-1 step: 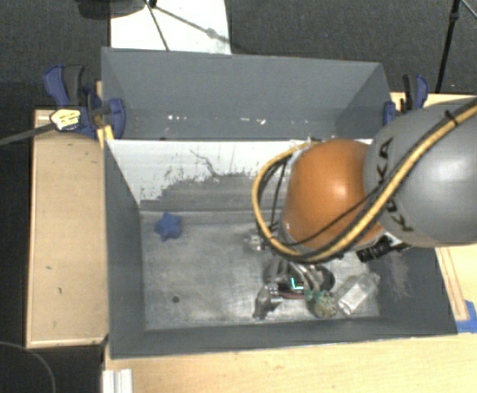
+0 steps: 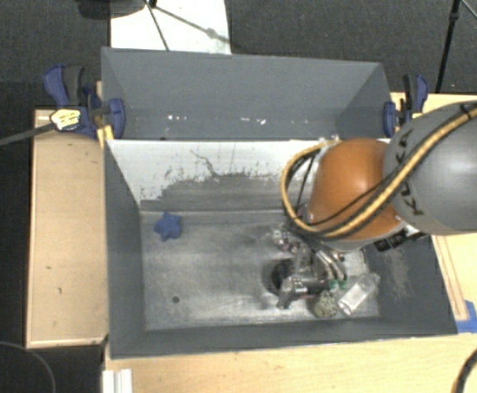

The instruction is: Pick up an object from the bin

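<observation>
Camera view: close to the near wall of the bin [image 2: 124, 301], right of centre on the floor, a small cluster lies together, made up of a clear plastic piece [image 2: 359, 293], a greenish piece [image 2: 327, 304] touching its left side, and a small dark object [image 2: 280, 277] just left of those. The gripper [image 2: 298, 286] is down at floor level directly over the dark object and beside the other two; whether it is open, closed or gripping anything cannot be told from the clutter under it. Farther back sits the orange wrist cover [image 2: 345, 188] with its looped cables, and well apart on the left a blue lump [image 2: 167, 226] lies alone at the foot of the scuffed far slope.
</observation>
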`<state>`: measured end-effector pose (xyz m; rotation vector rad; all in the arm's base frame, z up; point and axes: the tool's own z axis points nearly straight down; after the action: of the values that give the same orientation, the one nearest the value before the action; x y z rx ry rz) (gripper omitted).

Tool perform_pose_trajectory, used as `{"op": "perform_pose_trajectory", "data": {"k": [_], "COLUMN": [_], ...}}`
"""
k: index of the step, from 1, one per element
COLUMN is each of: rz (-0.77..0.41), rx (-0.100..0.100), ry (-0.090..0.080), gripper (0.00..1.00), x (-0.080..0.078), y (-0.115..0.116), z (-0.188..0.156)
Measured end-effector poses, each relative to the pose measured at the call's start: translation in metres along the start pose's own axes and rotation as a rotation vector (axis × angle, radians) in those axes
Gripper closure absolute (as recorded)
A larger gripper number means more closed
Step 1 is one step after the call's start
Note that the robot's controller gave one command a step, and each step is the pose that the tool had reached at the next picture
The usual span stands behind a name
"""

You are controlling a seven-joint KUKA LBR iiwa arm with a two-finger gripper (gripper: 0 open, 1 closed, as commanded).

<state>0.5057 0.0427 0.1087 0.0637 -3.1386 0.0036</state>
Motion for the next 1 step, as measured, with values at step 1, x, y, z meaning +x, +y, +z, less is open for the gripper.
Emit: {"op": "perform_pose_trajectory", "data": {"k": [1], "rz": [-0.083], "rx": [-0.001], "ry": [-0.001], "gripper": [0.00], "x": [0.0105], "y": [-0.0670], "z": [0.0393]}}
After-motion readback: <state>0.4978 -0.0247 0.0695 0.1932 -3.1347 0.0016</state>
